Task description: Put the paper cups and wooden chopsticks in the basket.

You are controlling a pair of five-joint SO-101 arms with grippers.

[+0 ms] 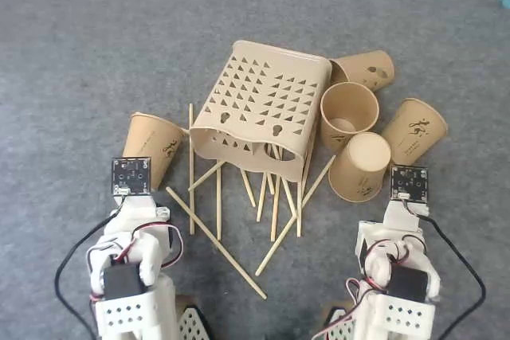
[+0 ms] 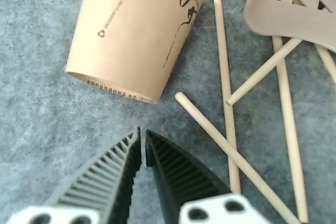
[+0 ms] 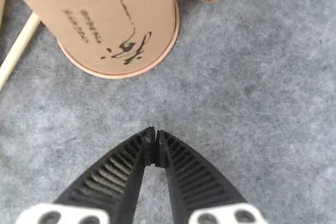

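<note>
A beige perforated basket [image 1: 263,109] lies tipped over mid-table. Several wooden chopsticks [image 1: 219,197] are scattered at its mouth and in front of it. One paper cup [image 1: 155,145] lies on its side left of the basket. Several more cups cluster to its right: one upright [image 1: 348,115], one upside down [image 1: 360,166], two lying [image 1: 414,129]. My left gripper [image 2: 143,135] is shut and empty, just short of the lying cup's [image 2: 142,30] base, with chopsticks [image 2: 226,77] beside it. My right gripper [image 3: 156,132] is shut and empty in front of the upside-down cup [image 3: 105,19].
Grey carpet [image 1: 80,53] covers the table. Both arms [image 1: 131,276] sit at the near edge, the other arm [image 1: 398,276] on the right. A long chopstick [image 1: 215,240] lies diagonally between them. A basket corner [image 2: 294,3] shows in the left wrist view.
</note>
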